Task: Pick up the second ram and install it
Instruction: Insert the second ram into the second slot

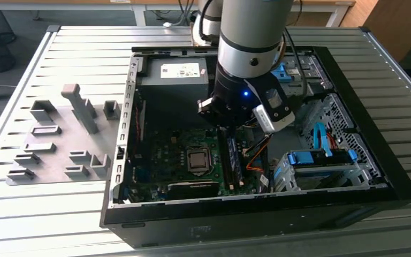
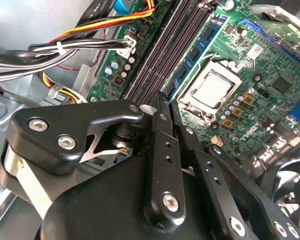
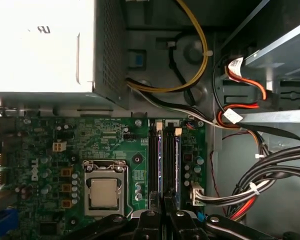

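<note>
- Exterior view: the gripper (image 1: 223, 124) hung inside an open computer case (image 1: 263, 220), just beyond the processor socket (image 1: 198, 159) on the exterior view's right.
- The second ram (image 1: 233, 156), a thin blue stick with black chips, stood on edge in the memory slots right beside the processor socket, and ran lengthwise along it.
- In the second wrist view, the gripper (image 2: 160, 107) had its jaws at the end of the second ram.
- The jaws sat over the near end of the slot row. The second ram (image 2: 192, 57) lay ahead of them, between the empty dark slots and the processor socket (image 2: 210, 90).
- Whether the jaws touched the stick could not be told.
- In the first wrist view, the gripper (image 3: 165, 201) was at the end of the second ram (image 3: 165, 165), with the processor socket (image 3: 104, 192) close alongside.
- A power supply (image 3: 40, 45) sat well beyond the processor socket, past the far end of the slots.
- A white label (image 1: 180, 69) lay on top of the power supply (image 1: 148, 75); its print was too small to make out.
- Yellow cables (image 3: 197, 60) looped beside the power supply.
</note>
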`<state>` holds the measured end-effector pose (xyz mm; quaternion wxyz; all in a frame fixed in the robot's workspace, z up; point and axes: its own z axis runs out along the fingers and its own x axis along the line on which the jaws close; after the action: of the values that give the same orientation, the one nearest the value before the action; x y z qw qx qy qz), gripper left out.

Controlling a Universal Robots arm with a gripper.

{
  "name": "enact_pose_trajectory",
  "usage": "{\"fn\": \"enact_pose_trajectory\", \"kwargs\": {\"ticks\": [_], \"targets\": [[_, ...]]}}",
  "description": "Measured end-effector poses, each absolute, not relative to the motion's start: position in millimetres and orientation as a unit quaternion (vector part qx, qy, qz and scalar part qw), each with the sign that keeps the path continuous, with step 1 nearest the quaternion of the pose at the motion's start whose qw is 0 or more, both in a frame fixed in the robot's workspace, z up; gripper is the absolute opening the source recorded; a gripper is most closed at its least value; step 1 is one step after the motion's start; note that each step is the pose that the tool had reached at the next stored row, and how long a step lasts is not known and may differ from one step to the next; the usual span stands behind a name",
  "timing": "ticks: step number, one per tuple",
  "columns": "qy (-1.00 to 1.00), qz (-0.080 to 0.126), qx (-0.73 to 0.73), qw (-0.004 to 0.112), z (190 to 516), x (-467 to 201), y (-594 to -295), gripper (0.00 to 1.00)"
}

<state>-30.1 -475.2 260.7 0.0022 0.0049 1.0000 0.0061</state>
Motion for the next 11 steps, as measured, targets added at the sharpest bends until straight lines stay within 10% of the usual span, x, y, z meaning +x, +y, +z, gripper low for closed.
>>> {"fn": "enact_pose_trajectory", "kwargs": {"ticks": [11], "targets": [[1.000,0.006,0.005,0.002,251.0,-30.1,-477.6,0.14]]}}
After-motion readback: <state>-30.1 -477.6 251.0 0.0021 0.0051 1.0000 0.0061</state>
